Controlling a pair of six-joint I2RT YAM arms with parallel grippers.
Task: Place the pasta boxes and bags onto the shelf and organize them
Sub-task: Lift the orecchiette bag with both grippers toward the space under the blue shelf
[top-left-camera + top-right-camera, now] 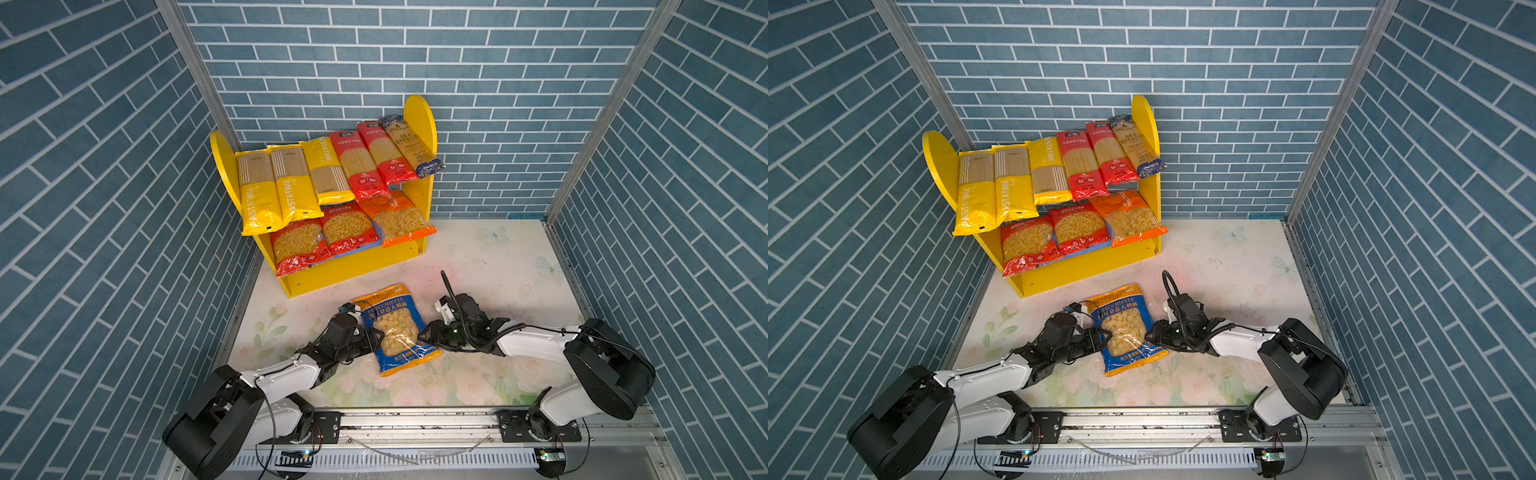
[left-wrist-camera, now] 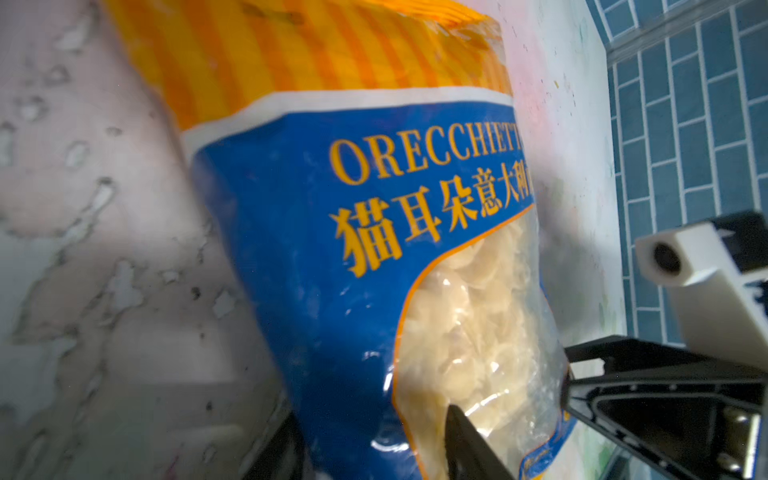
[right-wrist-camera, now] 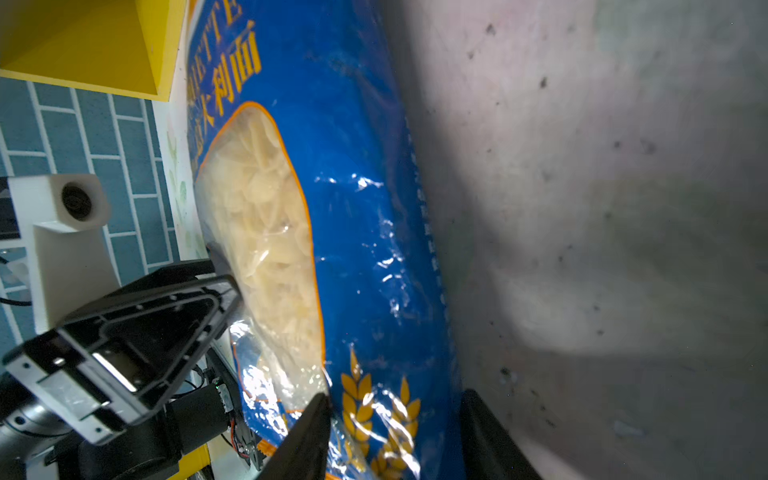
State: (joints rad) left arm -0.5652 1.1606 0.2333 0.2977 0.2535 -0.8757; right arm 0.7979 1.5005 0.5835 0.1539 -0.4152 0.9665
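Observation:
A blue and orange orecchiette bag [image 1: 395, 328] [image 1: 1123, 328] with a clear window is near the table's front, between my two grippers. My left gripper [image 1: 372, 334] [image 1: 1105, 336] [image 2: 374, 415] is part open at its left edge. My right gripper [image 1: 424, 334] [image 1: 1150, 332] [image 3: 395, 397] is part open at its right edge. Both wrist views show the bag's edge between dark fingers. The yellow shelf [image 1: 332, 270] [image 1: 1092, 266] stands at the back left. Its upper board holds yellow, red and dark-blue spaghetti packs [image 1: 357, 166]. Red and orange short-pasta bags [image 1: 397, 218] fill the lower board.
Blue brick-pattern walls [image 1: 457, 62] enclose the floral table [image 1: 478, 257] on three sides. A metal rail [image 1: 415, 424] carrying both arm bases runs along the front edge. Bare table surface lies to the right of the shelf.

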